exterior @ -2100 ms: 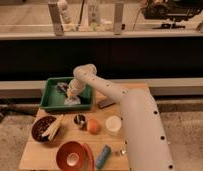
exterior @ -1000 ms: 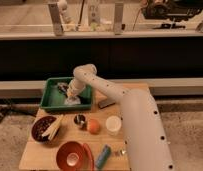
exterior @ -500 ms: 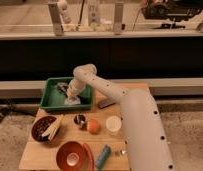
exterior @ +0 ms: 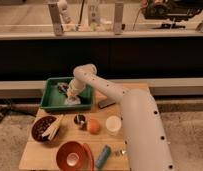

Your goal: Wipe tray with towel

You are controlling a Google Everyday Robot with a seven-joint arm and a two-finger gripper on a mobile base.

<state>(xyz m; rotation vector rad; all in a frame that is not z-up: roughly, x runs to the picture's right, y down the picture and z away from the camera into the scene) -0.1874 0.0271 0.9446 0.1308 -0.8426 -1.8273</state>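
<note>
A green tray [exterior: 51, 102] sits at the back left of the wooden table. A pale towel [exterior: 70, 99] lies crumpled inside it, toward the tray's right side. My white arm reaches from the lower right over the table and bends down into the tray. My gripper [exterior: 69, 94] is down in the tray, right at the towel and touching it. A dark patch shows in the tray beside the gripper's left.
In front of the tray stand a dark bowl [exterior: 44, 128] with pale sticks, a small dark can [exterior: 79, 119], an orange fruit [exterior: 93, 126] and a white cup [exterior: 113, 124]. A red bowl [exterior: 72, 156] and a blue tube [exterior: 103, 156] lie near the front edge.
</note>
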